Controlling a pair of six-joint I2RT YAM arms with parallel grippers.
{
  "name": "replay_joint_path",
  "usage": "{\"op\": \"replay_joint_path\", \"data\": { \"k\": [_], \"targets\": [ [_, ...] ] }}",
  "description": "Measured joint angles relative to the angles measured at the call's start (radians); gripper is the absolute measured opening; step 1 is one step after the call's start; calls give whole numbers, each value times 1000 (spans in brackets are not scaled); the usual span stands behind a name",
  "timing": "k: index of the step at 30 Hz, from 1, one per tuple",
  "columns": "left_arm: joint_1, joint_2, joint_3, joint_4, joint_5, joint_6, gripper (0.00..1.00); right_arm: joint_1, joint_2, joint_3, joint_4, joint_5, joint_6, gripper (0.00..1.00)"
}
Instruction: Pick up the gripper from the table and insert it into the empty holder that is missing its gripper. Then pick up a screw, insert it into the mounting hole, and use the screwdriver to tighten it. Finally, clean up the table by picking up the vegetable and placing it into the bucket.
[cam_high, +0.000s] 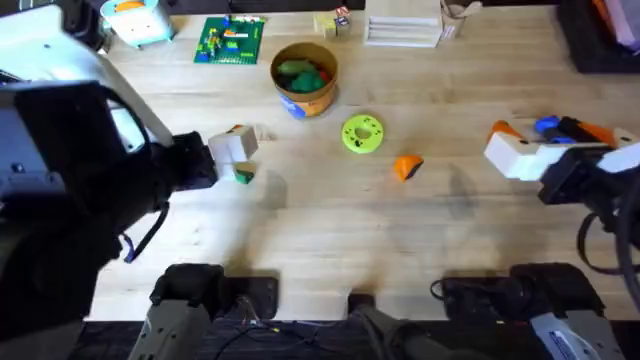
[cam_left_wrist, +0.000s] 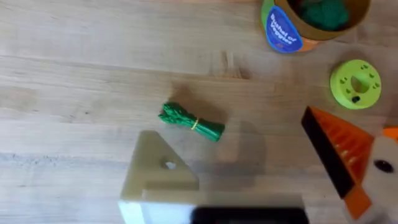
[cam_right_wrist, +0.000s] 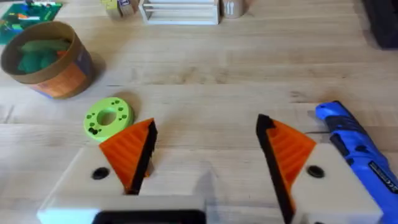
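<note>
**Loose Wedge Lay Between My Two Arms**

The orange wedge (cam_high: 407, 167) rested on the bare counter (cam_high: 330, 240), just beside the yellow-green disc (cam_high: 362, 134) and nearer my right arm, its long axis roughly crosswise. My right claw (cam_right_wrist: 205, 155) stood wide open and empty, both orange pads fitted. My left claw (cam_left_wrist: 261, 180) was open too (one white holder (cam_left_wrist: 158, 174) bare of its pad), with the vegetable (cam_left_wrist: 189, 122) lying just ahead. The bucket (cam_high: 305, 80) waited beyond.

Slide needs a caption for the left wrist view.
Left gripper, one orange pad missing, hangs open over the green vegetable on the wooden table.
</note>
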Motion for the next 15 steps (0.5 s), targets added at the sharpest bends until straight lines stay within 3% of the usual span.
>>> {"op": "replay_joint_path", "data": {
  "k": [4,10,11,15],
  "targets": [
    [0,160,34,-10,46,-7,992,0,103,81,-26,-11,1,991],
    [0,335,34,-21,90,-25,993,0,146,85,-39,-12,4,991],
    [0,354,34,-20,101,-34,936,0,146,85,-39,-12,5,991],
    [0,402,34,-18,127,-38,319,0,146,85,-39,-12,5,991]
  ]
}}
